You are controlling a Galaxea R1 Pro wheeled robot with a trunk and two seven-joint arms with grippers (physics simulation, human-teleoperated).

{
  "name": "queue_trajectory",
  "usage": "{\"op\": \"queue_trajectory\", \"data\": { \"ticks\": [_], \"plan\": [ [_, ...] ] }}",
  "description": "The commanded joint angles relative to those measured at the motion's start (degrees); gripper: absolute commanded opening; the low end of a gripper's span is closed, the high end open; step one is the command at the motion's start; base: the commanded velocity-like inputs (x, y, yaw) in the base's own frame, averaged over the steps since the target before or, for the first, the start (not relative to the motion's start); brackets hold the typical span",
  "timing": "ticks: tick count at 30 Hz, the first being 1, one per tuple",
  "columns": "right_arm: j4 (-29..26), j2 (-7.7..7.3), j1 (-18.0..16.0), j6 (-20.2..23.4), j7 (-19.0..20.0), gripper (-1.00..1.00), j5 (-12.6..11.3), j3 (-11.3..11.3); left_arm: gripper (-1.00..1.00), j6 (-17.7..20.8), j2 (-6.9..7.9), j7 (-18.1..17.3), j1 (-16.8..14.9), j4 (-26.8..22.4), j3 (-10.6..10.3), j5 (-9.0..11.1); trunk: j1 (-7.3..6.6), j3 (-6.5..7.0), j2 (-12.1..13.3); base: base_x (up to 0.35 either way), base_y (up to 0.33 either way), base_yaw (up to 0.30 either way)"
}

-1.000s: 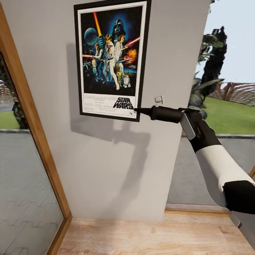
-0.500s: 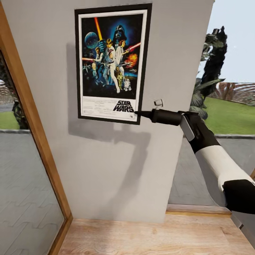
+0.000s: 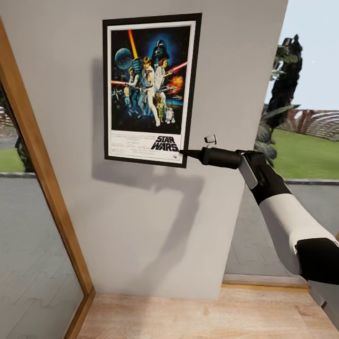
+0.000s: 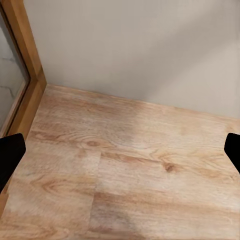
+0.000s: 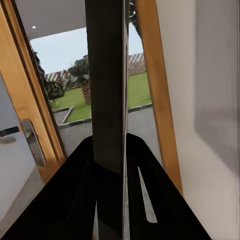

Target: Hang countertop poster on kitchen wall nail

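Poster point(image 3: 149, 89) is held in the air in front of the grey wall point(image 3: 141, 226), upright w/ a slight tilt, up at head height. Right gripper point(image 3: 182, 152) reaches in from the right, arm near horizontal, tips on the poster's lower right corner. In the right wrist view the poster point(image 5: 107, 100) shows edge-on as a thin dark slab running straight up from betw. the two black fingers point(image 5: 75, 195), which are pressed onto it from both sides, pinching the frame.

Poster: rectangular, taller than wide, thin black frame, white border, glossy dark blue art w/ figures and red/orange beams, white strip w/ black title at the bottom. A small white fitting point(image 3: 210, 139) sticks out of the right gripper.

Wall matte, smooth. Floor point(image 3: 197, 315) light wood planks w/ visible grain. Wooden door frame point(image 3: 44, 183) at left, glass beside it. Left gripper point(image 4: 120, 150) hangs over the planks point(image 4: 125, 170), fingers spread wide, holding nothing.
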Motion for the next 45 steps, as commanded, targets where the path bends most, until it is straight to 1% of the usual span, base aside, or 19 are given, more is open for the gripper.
{"op": "queue_trajectory", "data": {
  "ticks": [1,10,18,30,38,45],
  "plan": [
    [0.03,-0.08,-0.03,0.66,0.04,-1.00,-0.61,0.23,1.00,0.08,-0.01,-0.42,0.01,-0.02,0.10,0.38,0.04,-0.03,-0.06,0.096,-0.003,0.000],
    [0.02,-0.09,-0.03,0.66,0.05,-1.00,-0.61,0.25,1.00,0.04,-0.01,-0.42,0.01,-0.02,0.10,0.39,0.04,-0.03,-0.06,0.039,-0.001,0.000],
    [-0.11,-0.09,-0.03,0.59,0.10,-1.00,-0.61,0.29,1.00,0.02,-0.01,-0.42,0.01,-0.03,0.10,0.39,0.04,-0.03,-0.06,0.196,0.000,0.000],
    [-0.23,-0.10,-0.03,0.57,0.11,-1.00,-0.61,0.30,1.00,0.01,-0.01,-0.42,0.01,-0.07,0.10,0.39,0.04,-0.03,-0.06,0.032,0.000,0.000],
    [-0.24,-0.13,-0.03,0.57,0.10,-1.00,-0.61,0.30,1.00,0.01,-0.01,-0.42,0.01,-0.10,0.10,0.39,0.04,-0.03,-0.06,0.205,0.000,0.000],
    [-0.29,-0.13,-0.03,0.57,0.10,-1.00,-0.61,0.30,1.00,0.01,-0.01,-0.42,0.01,-0.06,0.10,0.39,0.04,-0.03,-0.06,0.045,0.000,0.000]
  ]
}}
